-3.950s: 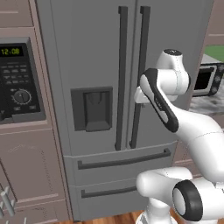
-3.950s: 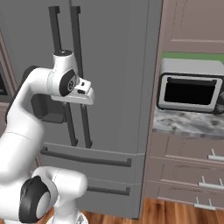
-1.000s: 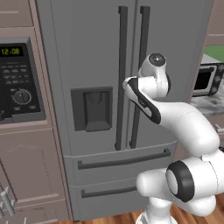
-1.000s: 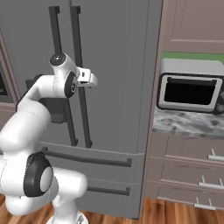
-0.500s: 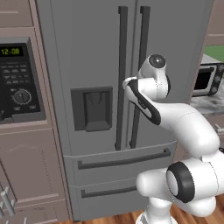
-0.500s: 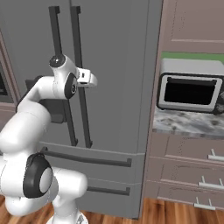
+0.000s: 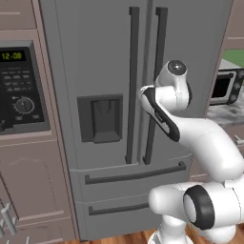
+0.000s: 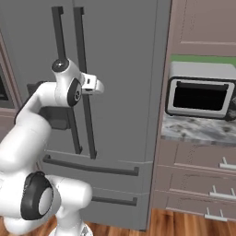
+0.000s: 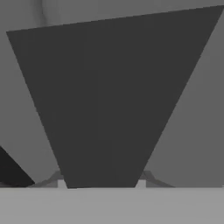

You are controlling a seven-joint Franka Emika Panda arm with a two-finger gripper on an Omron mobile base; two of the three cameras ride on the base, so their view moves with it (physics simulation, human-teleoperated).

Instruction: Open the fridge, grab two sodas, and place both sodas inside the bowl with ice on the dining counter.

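So the white arm's two-finger gripper (image 8: 97,85) is parked right at the tall grey French-door fridge (image 7: 109,57), up against the right-hand dark vertical bar handle (image 7: 153,86). In the right base view the hand sits at about 10 to 11 o'clock from the middle of the picture, poking toward that bar. In the hand view the dark handle (image 9: 109,100) looms as a big wedge running from 12 o'clock down to 6 o'clock, so it's super close to the camera.

What's changed: four seconds back the wrist was lower and further off the door. By one second ago it had swung up and in toward the handle, and since then it has barely budged. My read is that the reach is done and it's already pulling the door by the handle.

Can't tell if the fingers are around the bar or pinched on it, since the tips are hidden behind the handle up close and too small from the base cameras.

The left fridge door is shut and the right one has just begun to swing open; the cans are presumably inside. Pulling that door open has already begun, and everything else in the task is not started yet. There's also a black-faced microwave (image 8: 201,97) sitting on the wall counter off at 3 o'clock, not involved.
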